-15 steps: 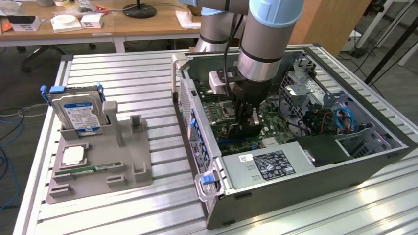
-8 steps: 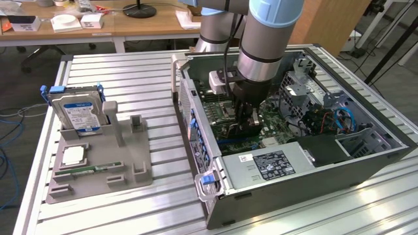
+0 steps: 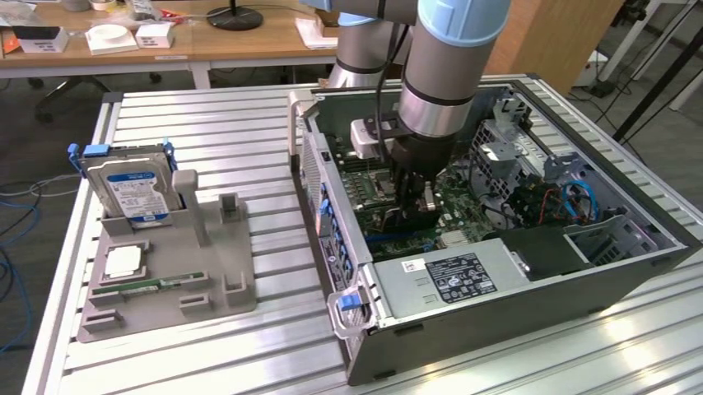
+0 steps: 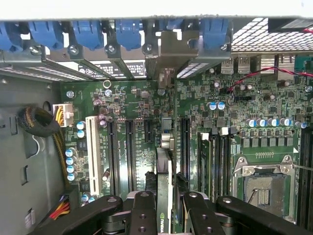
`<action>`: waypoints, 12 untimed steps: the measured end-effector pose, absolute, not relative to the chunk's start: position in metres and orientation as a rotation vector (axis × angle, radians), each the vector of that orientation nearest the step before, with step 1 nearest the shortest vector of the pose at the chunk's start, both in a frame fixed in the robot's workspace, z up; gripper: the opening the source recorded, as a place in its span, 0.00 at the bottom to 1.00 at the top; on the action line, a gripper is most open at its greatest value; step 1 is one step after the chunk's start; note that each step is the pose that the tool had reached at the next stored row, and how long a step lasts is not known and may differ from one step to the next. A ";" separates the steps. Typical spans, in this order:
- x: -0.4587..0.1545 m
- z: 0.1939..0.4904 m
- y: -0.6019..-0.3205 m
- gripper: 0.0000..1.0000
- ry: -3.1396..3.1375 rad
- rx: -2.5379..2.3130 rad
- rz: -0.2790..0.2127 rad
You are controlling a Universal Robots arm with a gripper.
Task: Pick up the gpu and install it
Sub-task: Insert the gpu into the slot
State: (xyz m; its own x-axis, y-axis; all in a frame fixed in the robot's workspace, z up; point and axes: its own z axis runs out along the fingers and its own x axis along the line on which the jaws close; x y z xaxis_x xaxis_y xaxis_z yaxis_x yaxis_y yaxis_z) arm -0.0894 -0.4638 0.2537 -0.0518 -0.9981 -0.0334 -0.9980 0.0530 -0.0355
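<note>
A slatted metal table [image 3: 209, 346] carries the open computer case [image 3: 528, 288]; wooden desks [image 3: 220, 41] stand upper left. The gripper [image 4: 164, 205] clamps the gpu [image 4: 164, 171] edge-on above the motherboard [image 4: 132, 142].

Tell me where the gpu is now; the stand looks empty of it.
The gpu is clamped edge-on in the gripper, over the motherboard slots inside the open computer case, toward the exterior view's right.

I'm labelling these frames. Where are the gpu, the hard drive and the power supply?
gpu [image 4: 164, 196]: wrist view, top edge of the card between the fingers.
hard drive [image 3: 130, 191]: exterior view, blue-white label.
power supply [image 3: 453, 277]: exterior view, black label on its top.
</note>
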 end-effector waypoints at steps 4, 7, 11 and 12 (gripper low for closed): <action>-0.089 0.255 -0.464 0.26 2.243 -2.129 -0.004; -0.089 0.258 -0.464 0.26 2.244 -2.129 -0.004; -0.089 0.258 -0.464 0.26 2.243 -2.129 -0.004; -0.090 0.257 -0.463 0.26 2.243 -2.130 -0.004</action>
State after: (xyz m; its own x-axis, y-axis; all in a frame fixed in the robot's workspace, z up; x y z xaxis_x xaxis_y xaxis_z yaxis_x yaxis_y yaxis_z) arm -0.0896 -0.4634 0.2574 -0.0513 -0.9981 -0.0334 -0.9980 0.0525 -0.0355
